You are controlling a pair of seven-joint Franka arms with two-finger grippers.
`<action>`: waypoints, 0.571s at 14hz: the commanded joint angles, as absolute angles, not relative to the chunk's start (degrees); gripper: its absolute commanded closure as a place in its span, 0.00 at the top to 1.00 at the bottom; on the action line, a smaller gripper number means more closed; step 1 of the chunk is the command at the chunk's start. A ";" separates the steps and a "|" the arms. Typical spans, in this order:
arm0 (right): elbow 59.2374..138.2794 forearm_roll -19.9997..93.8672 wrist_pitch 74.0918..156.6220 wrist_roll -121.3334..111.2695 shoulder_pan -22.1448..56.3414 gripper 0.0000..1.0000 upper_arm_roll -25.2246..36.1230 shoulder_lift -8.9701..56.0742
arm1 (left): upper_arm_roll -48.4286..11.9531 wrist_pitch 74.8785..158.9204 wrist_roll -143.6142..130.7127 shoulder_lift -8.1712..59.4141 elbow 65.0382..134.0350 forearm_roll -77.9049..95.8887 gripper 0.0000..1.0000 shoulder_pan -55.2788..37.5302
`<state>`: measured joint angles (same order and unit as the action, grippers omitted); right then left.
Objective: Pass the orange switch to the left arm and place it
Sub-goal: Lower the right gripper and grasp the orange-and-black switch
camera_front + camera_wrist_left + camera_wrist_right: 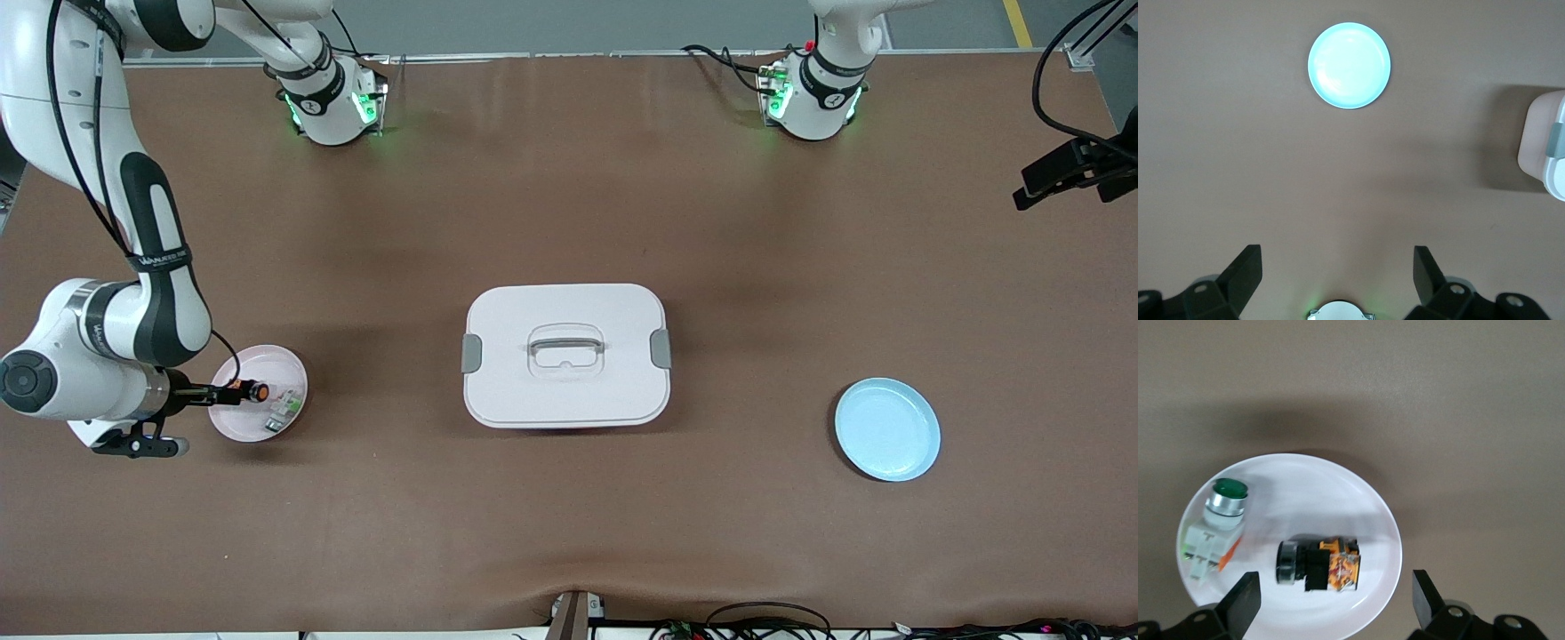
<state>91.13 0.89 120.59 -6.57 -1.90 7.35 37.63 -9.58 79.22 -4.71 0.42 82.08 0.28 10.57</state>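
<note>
My right claw hangs wide over the tiny black-bodied orange switch, lined up to grasp. The switch lies on the round pink plate. My left claw waits wide over bare desk, clear of the white lidded box.

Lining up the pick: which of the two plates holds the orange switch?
The pink plate at the right arm's end, under the open right gripper. It carries the orange switch and a green-capped part; the blue plate is bare.
</note>
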 commanded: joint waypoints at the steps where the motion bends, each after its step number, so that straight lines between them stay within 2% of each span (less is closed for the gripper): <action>1: 91.67 0.79 122.25 -9.49 -3.16 1.00 6.59 38.67 | -9.84 78.83 -4.13 0.96 81.30 -0.26 1.00 12.13; 8: 92.90 7.99 122.17 -9.58 -2.55 1.00 6.50 38.93 | -10.72 79.10 -4.14 1.05 81.21 -0.18 1.00 11.07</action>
<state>92.39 6.56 121.90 -8.69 -2.29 6.86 39.29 -10.44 79.27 -4.70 1.20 82.01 0.28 11.22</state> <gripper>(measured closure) 0.000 0.000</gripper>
